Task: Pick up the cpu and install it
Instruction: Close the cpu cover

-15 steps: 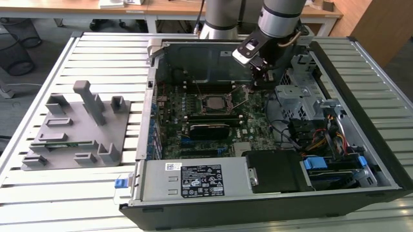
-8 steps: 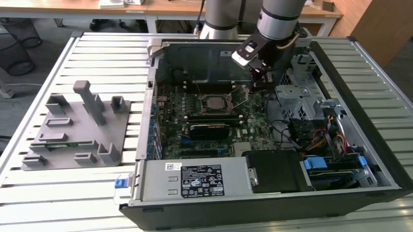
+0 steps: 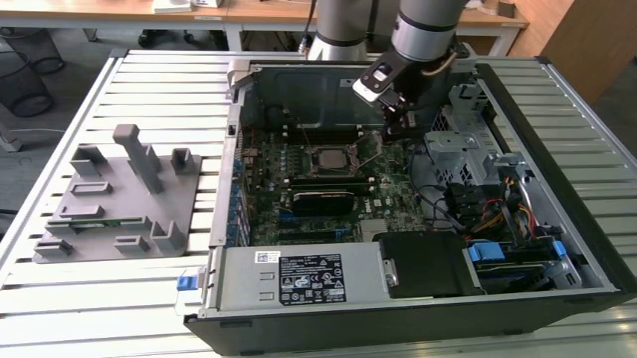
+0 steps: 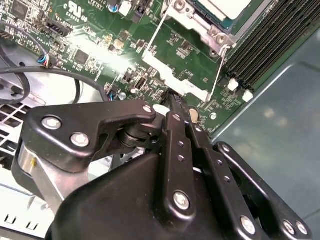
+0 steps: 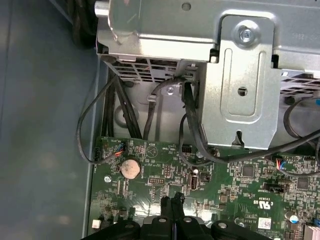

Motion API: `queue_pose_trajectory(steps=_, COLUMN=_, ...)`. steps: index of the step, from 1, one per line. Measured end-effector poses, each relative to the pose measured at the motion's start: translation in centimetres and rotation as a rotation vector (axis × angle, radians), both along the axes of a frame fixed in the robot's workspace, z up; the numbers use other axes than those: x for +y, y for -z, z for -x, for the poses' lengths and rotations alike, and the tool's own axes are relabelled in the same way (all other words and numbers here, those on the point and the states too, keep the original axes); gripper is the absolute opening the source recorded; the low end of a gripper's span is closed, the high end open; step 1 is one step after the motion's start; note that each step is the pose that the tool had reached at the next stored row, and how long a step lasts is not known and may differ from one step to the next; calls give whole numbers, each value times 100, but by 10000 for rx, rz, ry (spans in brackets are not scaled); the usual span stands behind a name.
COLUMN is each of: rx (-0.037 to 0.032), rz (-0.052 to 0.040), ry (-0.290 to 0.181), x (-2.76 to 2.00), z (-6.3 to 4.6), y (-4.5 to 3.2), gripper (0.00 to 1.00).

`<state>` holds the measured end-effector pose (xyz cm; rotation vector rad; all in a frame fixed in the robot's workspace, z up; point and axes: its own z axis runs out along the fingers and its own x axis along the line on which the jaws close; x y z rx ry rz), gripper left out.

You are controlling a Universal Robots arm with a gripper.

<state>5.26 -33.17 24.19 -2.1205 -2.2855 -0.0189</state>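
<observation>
Silvery sq. cpu (image 3: 329,158) flat in metal-framed socket (image 4: 197,25).

Silvery metal cpu (image 3: 329,158), matt black hand (image 5: 171,201)

Support: we see a white slatted table (image 3: 100,313).
Exterior view's left: our grey tray (image 3: 119,201) lies on it.
Exterior view's right: an open computer case (image 3: 329,330).

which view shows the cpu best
The exterior view: the cpu shows whole, from above, sitting in the socket on the motherboard. The second wrist view catches just part of its silvery top, cut off at the picture's edge. The first wrist view looks at the board around the coin battery.
</observation>
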Motion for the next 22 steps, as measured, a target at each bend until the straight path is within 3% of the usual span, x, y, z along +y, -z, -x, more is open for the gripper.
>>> queue_pose_trajectory(steps=22, rx=35, rz=-3, ry=0, x=0, z=222, y=-21, gripper=11)
